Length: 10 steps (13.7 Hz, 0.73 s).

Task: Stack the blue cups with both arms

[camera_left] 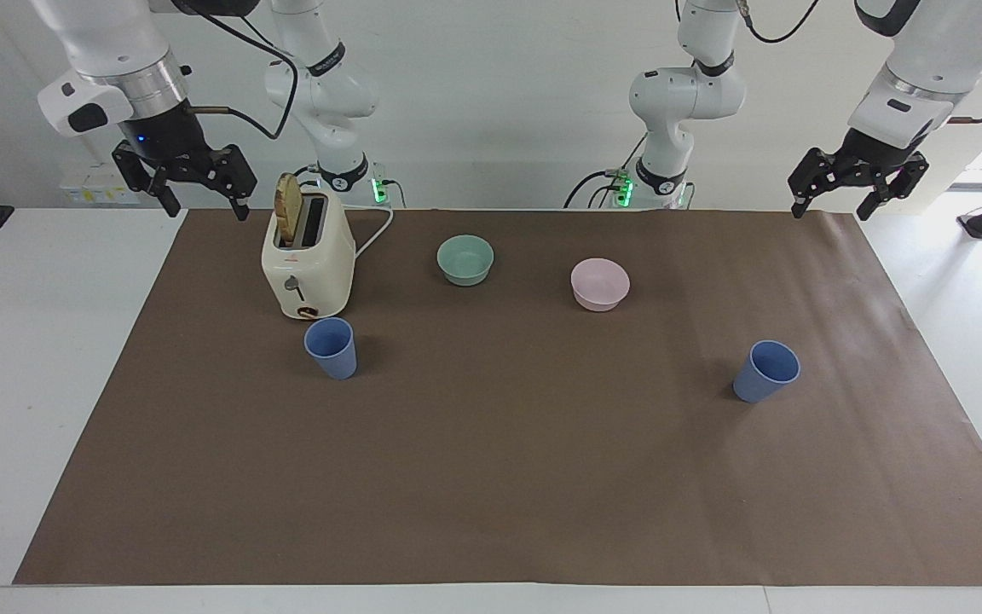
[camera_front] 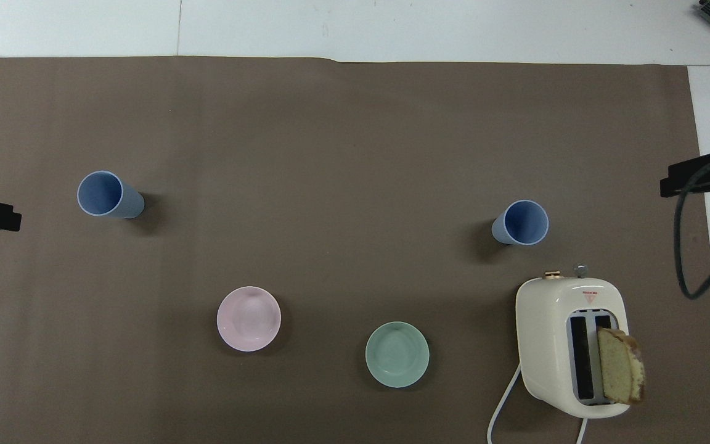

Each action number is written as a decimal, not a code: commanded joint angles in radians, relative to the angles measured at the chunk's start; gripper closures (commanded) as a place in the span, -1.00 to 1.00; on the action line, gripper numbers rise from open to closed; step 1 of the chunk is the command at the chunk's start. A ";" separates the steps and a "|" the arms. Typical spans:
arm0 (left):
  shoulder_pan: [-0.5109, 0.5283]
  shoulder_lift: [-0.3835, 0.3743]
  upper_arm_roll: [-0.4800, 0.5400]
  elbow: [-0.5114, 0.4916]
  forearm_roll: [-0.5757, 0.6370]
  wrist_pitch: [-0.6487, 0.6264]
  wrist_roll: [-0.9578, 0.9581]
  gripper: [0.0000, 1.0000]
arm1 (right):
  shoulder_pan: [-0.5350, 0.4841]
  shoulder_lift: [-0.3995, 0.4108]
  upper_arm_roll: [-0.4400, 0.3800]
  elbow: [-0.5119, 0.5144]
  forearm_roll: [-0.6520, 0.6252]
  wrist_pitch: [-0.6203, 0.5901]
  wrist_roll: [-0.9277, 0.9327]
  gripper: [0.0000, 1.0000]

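Nothing is stacked yet: one blue cup (camera_left: 331,348) stands left of centre in the facing view, beside the toaster (camera_left: 308,264); the other blue cup (camera_left: 766,371) stands far right. The right claw (camera_left: 199,189) and left claw (camera_left: 836,196) hang released in the upper corners. Overhead, both claws are cut off.

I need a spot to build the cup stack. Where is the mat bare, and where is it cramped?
The widest bare patch is the mat farther from the robots than both cups, plus the stretch between the cup by the toaster and the other cup. It is crowded where the toaster nearly meets its cup. The green bowl and pink bowl leave a modest gap.
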 commanded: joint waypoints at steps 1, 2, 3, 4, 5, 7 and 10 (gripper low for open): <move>-0.008 -0.014 0.001 -0.010 -0.001 -0.007 -0.004 -1.00 | -0.006 -0.021 0.004 -0.027 -0.001 0.012 0.001 -1.00; -0.008 -0.014 0.002 -0.010 -0.001 -0.006 -0.015 -1.00 | -0.006 -0.023 0.004 -0.027 -0.001 0.012 0.001 -1.00; -0.008 -0.014 0.002 -0.010 -0.001 -0.006 -0.014 -1.00 | -0.006 -0.021 0.004 -0.027 -0.001 0.012 0.001 -1.00; -0.010 -0.014 0.001 -0.010 -0.003 -0.006 -0.012 -1.00 | -0.006 -0.023 0.004 -0.027 -0.001 0.012 0.001 -1.00; -0.010 -0.014 0.001 -0.010 -0.001 -0.006 -0.014 -1.00 | -0.006 -0.021 0.004 -0.027 -0.001 0.012 0.003 -1.00; -0.013 -0.014 -0.001 -0.010 -0.001 -0.012 -0.012 -1.00 | -0.006 -0.023 0.004 -0.027 -0.001 0.012 0.001 -1.00; -0.002 -0.014 0.001 -0.010 -0.001 -0.012 -0.012 -1.00 | -0.006 -0.023 0.003 -0.027 -0.001 0.012 0.003 -1.00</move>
